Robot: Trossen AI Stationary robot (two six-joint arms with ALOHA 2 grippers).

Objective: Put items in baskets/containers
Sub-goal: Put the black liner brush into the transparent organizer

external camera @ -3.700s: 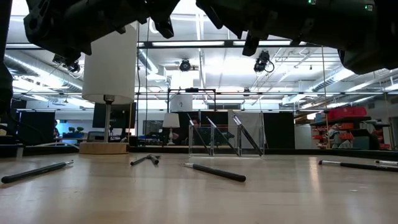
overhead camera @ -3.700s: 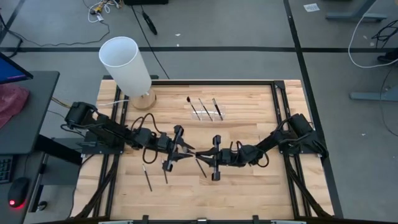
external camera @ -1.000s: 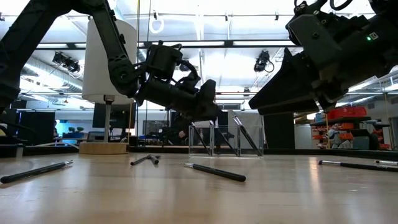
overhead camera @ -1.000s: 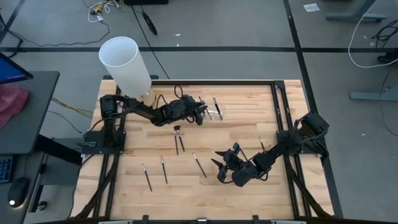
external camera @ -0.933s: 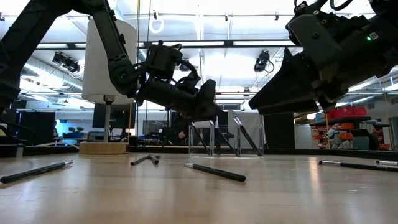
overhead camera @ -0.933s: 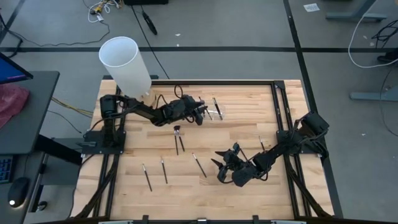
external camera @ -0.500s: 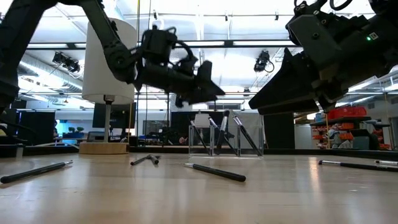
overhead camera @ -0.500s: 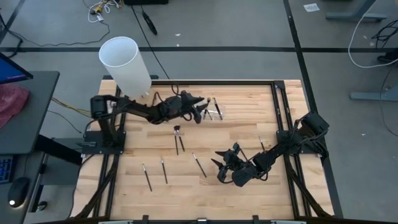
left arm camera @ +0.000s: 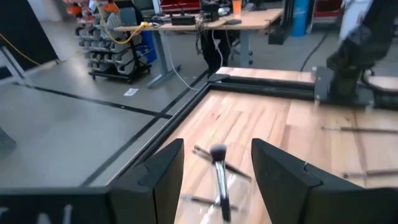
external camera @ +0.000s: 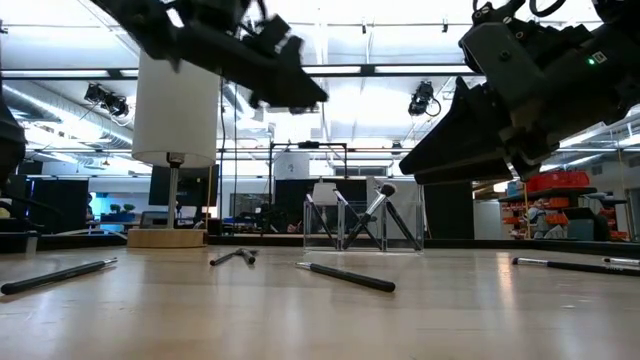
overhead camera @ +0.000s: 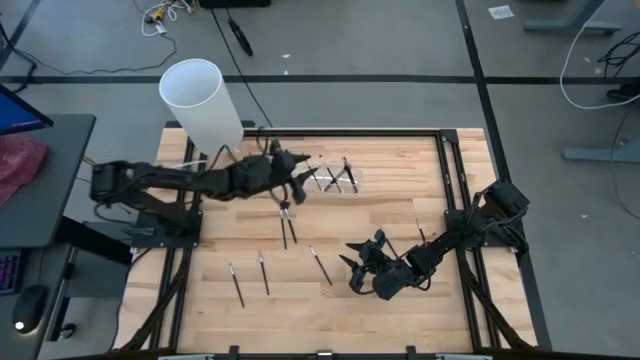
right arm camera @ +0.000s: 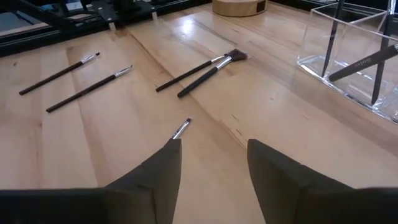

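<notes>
Left gripper raised above table just beside clear plastic holder, fingers spread wide, gripping nothing. Right gripper low over near right of light wooden table, fingers wide apart, empty. Slim dark-handled brushes leaning inside holder at far centre. More loose on tabletop: crossed pair, single, two near left.

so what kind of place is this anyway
Probably a robotics lab or workshop: exposed ceiling lights and ducts, a bench cluttered with gear, and cables across the taped floor.
</notes>
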